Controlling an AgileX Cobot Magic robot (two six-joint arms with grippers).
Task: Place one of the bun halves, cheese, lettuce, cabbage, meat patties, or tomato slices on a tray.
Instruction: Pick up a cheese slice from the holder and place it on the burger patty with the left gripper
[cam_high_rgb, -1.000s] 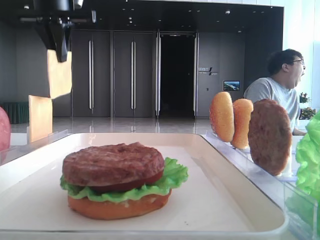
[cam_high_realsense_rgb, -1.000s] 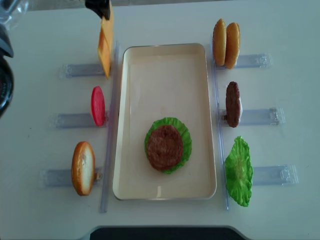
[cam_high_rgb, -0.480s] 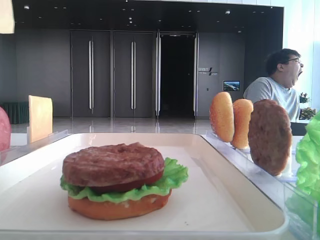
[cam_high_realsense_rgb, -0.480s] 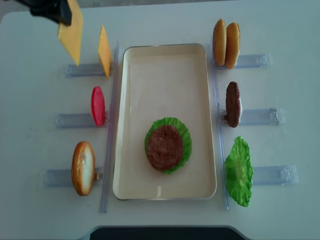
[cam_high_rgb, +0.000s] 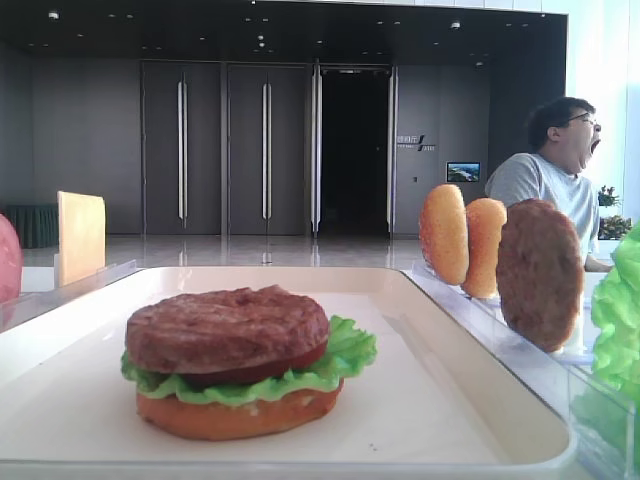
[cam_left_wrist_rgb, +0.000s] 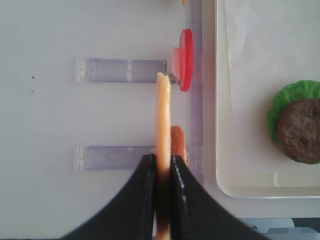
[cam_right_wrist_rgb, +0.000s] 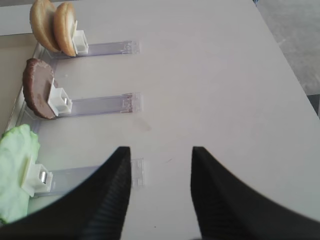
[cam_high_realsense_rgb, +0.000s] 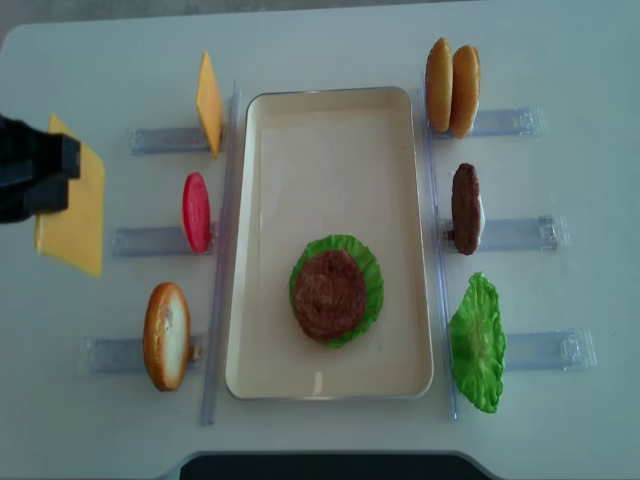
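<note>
Standing behind the white tabletop (cam_high_realsense_rgb: 330, 40): a dark grey panelled wall (cam_high_rgb: 90, 140) with tall double doors carrying long silver vertical handles (cam_high_rgb: 265, 150), and a black open doorway (cam_high_rgb: 355, 150). Shining overhead: small recessed ceiling spotlights (cam_high_rgb: 260, 40). Reflecting the doors: a glossy pale floor (cam_high_rgb: 250, 250). Pouring in at the right edge: bright daylight from a window (cam_high_rgb: 605, 90). Sitting there, yawning: a dark-haired man in a grey T-shirt (cam_high_rgb: 550, 170).

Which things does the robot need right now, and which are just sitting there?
Needed for the job:
- cheese slice, pinched by the left fingers
- tray
- burger stack on the tray

Just sitting there:
- racked cheese
- tomato slice
- bun halves
- spare patty
- lettuce leaf
</note>
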